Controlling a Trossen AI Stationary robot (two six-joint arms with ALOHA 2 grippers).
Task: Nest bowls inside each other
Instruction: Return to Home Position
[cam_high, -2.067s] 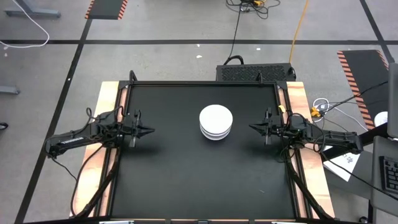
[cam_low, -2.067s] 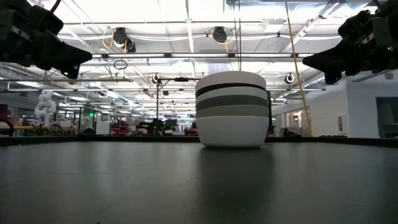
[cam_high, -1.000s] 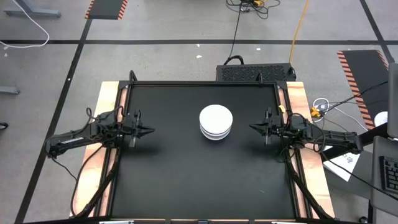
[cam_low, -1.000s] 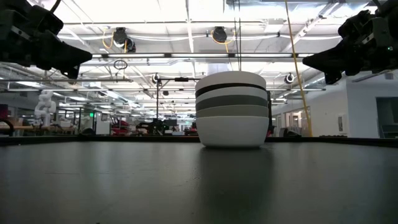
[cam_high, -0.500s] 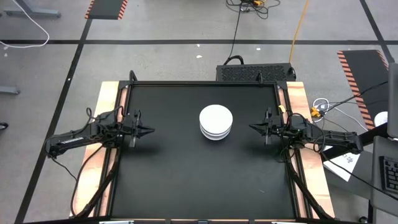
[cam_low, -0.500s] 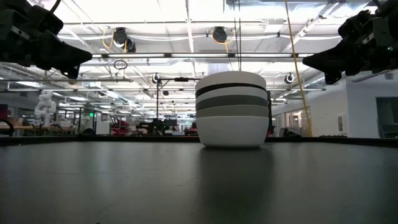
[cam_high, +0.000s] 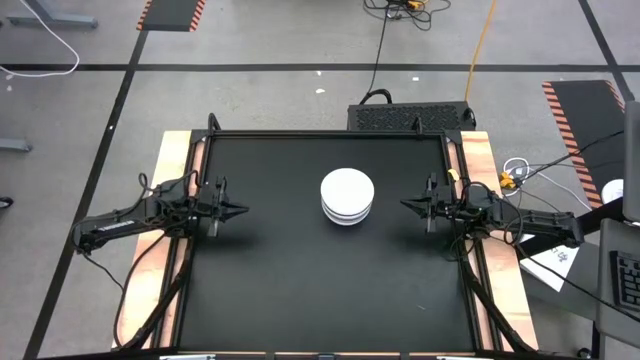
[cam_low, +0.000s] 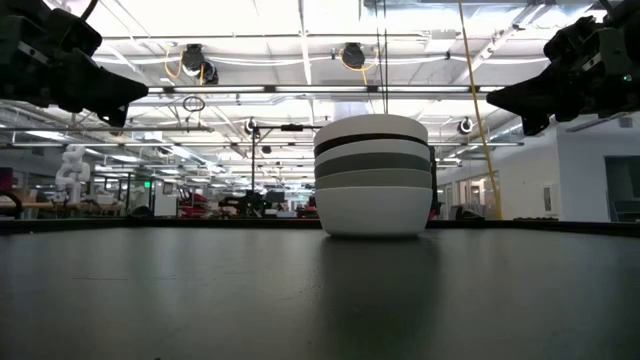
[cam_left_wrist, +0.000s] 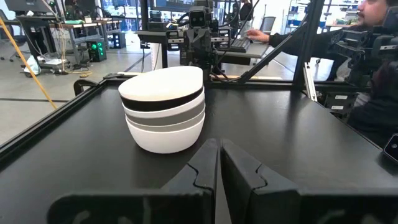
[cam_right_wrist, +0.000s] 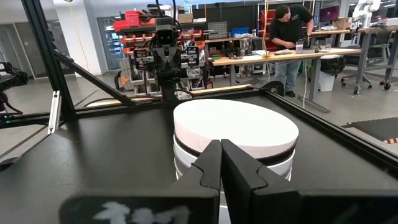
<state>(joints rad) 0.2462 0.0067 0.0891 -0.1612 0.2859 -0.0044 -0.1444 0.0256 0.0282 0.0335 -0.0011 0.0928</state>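
Note:
The bowls stand as one nested stack (cam_high: 347, 195) right of the table's middle, its bottom bowl on the black table top. In the low view the stack (cam_low: 373, 176) shows white, black and grey bands. A white bowl tops it (cam_right_wrist: 235, 127). My left gripper (cam_high: 243, 210) hovers shut near the table's left edge, well left of the stack (cam_left_wrist: 164, 107). My right gripper (cam_high: 404, 205) hovers shut near the right edge, pointing at the stack. Both are raised above the table.
The black table top (cam_high: 300, 290) has a raised frame around it (cam_high: 330, 134). Both arms reach in from the side rails. People work at benches beyond the table (cam_right_wrist: 289, 37); another person sits close by (cam_left_wrist: 376, 68).

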